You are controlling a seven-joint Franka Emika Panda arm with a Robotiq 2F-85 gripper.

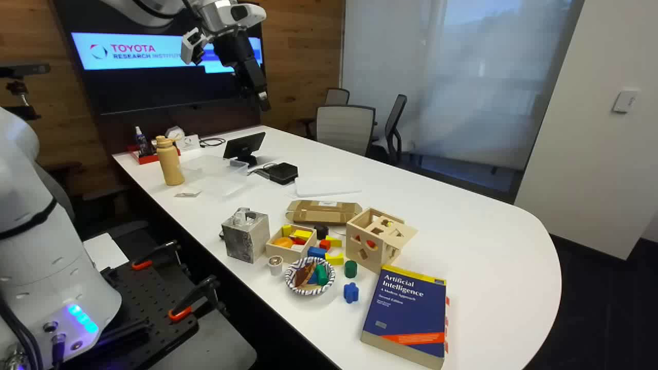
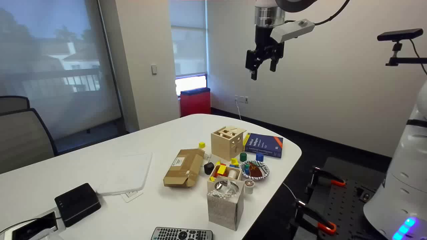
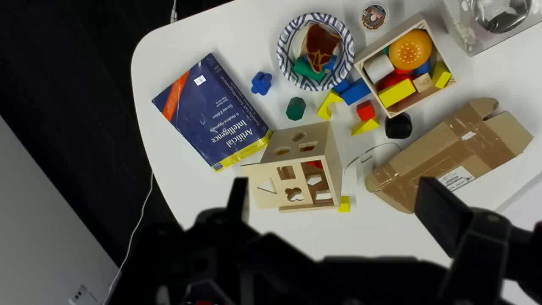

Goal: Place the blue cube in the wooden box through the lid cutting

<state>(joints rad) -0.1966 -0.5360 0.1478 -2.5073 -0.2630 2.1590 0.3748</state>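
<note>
Nearest in the wrist view, the end effector point(image 3: 333, 192) hangs with jaws wide apart, higher than the wooden box point(image 3: 301, 178) on the white worktop point(image 3: 190, 178). Just beside the box lies a blue book point(image 3: 211, 116). Farther outside the box sit a small, clover-shaped blue block point(image 3: 261, 83), then a patterned bowl point(image 3: 285, 55).

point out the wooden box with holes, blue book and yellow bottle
Wooden box point(image 2: 221, 146), in an exterior view: plain wall.
Blue book point(image 3: 208, 115), wrist view: front cover.
Yellow bottle point(image 1: 170, 163), in an exterior view: body.
</note>
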